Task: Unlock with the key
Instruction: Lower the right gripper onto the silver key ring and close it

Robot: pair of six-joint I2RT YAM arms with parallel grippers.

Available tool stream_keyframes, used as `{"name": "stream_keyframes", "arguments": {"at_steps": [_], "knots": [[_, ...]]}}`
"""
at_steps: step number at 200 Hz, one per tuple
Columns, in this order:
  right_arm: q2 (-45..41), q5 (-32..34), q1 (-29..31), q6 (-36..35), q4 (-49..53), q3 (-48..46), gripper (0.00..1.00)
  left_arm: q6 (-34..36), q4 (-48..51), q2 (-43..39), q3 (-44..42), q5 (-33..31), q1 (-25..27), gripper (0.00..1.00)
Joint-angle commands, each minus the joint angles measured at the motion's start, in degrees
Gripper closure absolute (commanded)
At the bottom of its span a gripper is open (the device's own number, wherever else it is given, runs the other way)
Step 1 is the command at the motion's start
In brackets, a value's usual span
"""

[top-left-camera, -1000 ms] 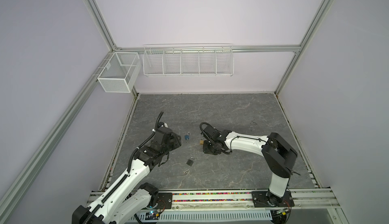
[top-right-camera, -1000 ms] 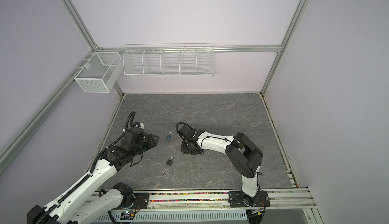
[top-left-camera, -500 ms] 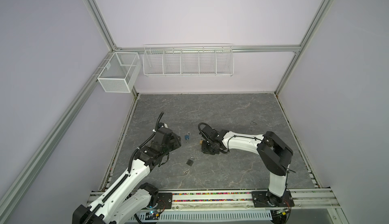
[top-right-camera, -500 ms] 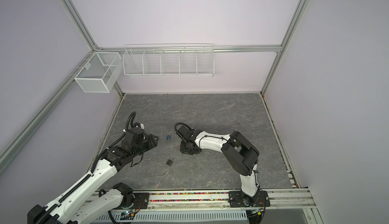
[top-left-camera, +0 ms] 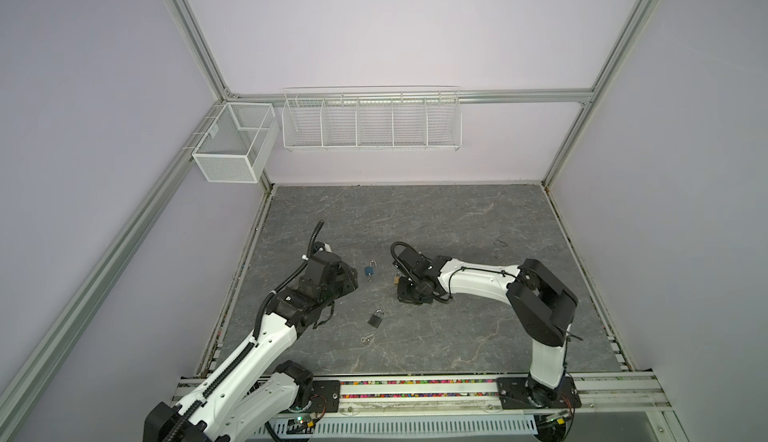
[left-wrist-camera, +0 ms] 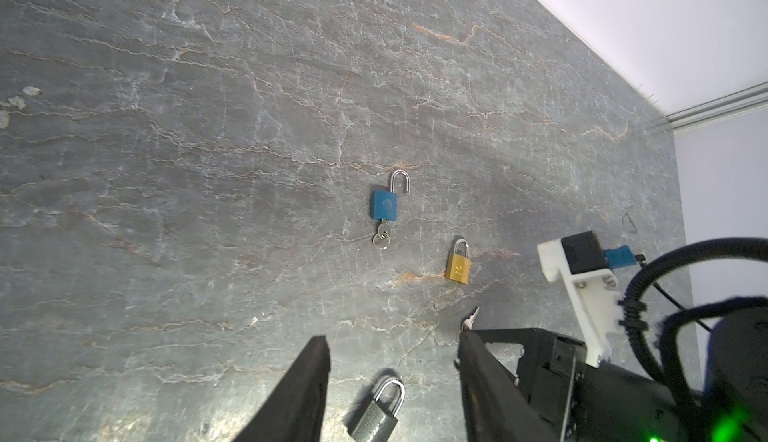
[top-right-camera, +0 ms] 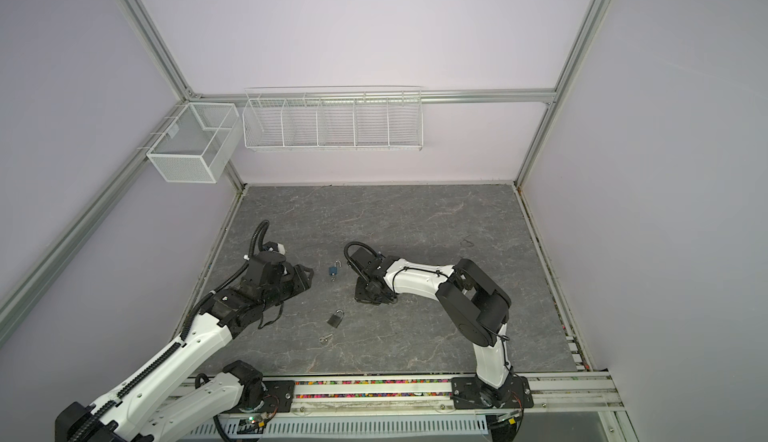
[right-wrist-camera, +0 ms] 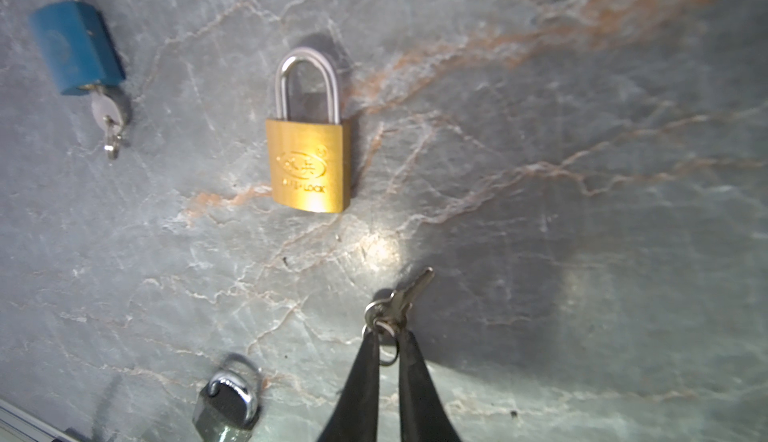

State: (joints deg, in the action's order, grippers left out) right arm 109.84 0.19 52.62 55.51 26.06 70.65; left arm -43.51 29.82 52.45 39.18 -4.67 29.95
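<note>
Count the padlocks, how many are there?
3. Blue padlock, open, key inside; gold padlock beside it; grey padlock nearer the front rail. None seems hidden.

The key (right-wrist-camera: pixel 409 294) hangs from the right gripper (right-wrist-camera: pixel 388 338), its ring partly hidden between the fingers (right-wrist-camera: pixel 365 377); the grey padlock (right-wrist-camera: pixel 226 406) is blurred and cropped by the frame edge. In a top view the right arm (top-left-camera: pixel 473 284) half hides the gold padlock (top-left-camera: pixel 397 280) at 3 o'clock of the blue padlock (top-left-camera: pixel 369 271), and the loose key (top-left-camera: pixel 365 339) at 7 o'clock of the grey padlock is too small to make out.
</note>
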Motion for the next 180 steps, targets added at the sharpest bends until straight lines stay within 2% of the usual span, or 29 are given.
{"name": "stream_keyframes", "arguments": {"at_steps": [1, 71, 117, 180], "knots": [[1.34, 1.00, -0.13, 0.66, 1.27, 1.33, 0.88, -0.80, -0.63, 0.15, -0.53, -0.40, -0.25, 0.49], [1.33, 1.43, -0.17, -0.22, 1.84, 2.38, 0.92, -1.27, -1.18, 0.27, -0.69, 0.19, -0.25, 0.49], [-0.25, 1.61, 0.38, -0.60, 2.76, 2.12, 0.80, -1.24, -1.13, -0.06, -0.59, 0.47, -0.25, 0.49], [2.78, 0.94, 1.36, 4.99, 3.85, 3.82, 0.77, -1.33, -0.87, -1.20, -1.05, -0.90, -0.31, 0.49]]}}
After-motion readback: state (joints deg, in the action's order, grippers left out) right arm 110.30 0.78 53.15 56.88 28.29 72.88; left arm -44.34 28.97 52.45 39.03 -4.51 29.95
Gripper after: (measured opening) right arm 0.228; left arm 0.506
